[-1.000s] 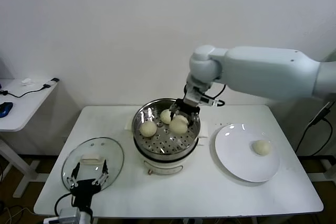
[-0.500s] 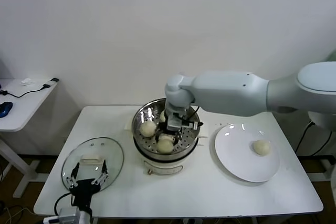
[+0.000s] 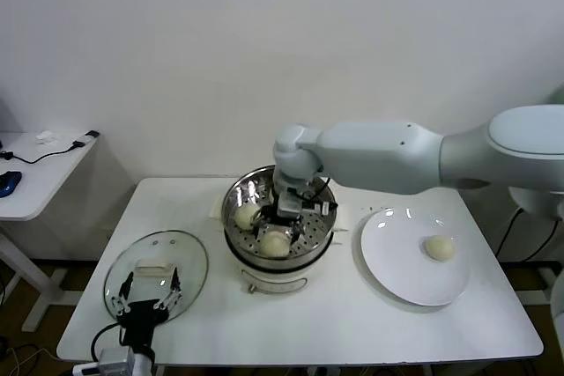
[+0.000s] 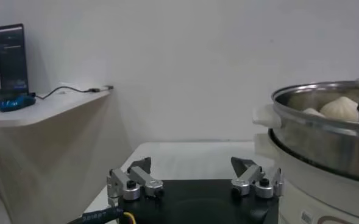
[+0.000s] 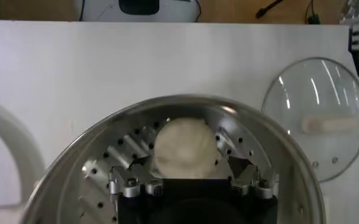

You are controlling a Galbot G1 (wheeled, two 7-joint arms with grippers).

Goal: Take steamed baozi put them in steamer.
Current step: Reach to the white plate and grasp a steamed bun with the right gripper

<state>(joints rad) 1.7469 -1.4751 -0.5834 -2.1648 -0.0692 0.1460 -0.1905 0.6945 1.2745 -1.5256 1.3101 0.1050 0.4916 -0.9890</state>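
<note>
Three buns sit on the perforated tray of the steamer [image 3: 280, 263], which stands mid-table on its white base. One bun [image 3: 274, 243] lies at the near side of the tray, directly under the right gripper [image 3: 288, 217]. A second bun [image 3: 246, 215] rests toward the left wall. A third is mostly hidden behind the gripper. In the right wrist view the bun [image 5: 184, 148] lies between the gripper's [image 5: 191, 171] spread fingers with a gap on each side — the claw stands wide, holding nothing. The fourth bun [image 3: 439, 247] remains on the white plate [image 3: 395, 275], right of the steamer and well apart from it. The glass lid [image 3: 156, 272] lies flat at the table's left front. The left gripper [image 3: 149, 302] hangs at the lid's near edge — fingers spread, empty.
</note>
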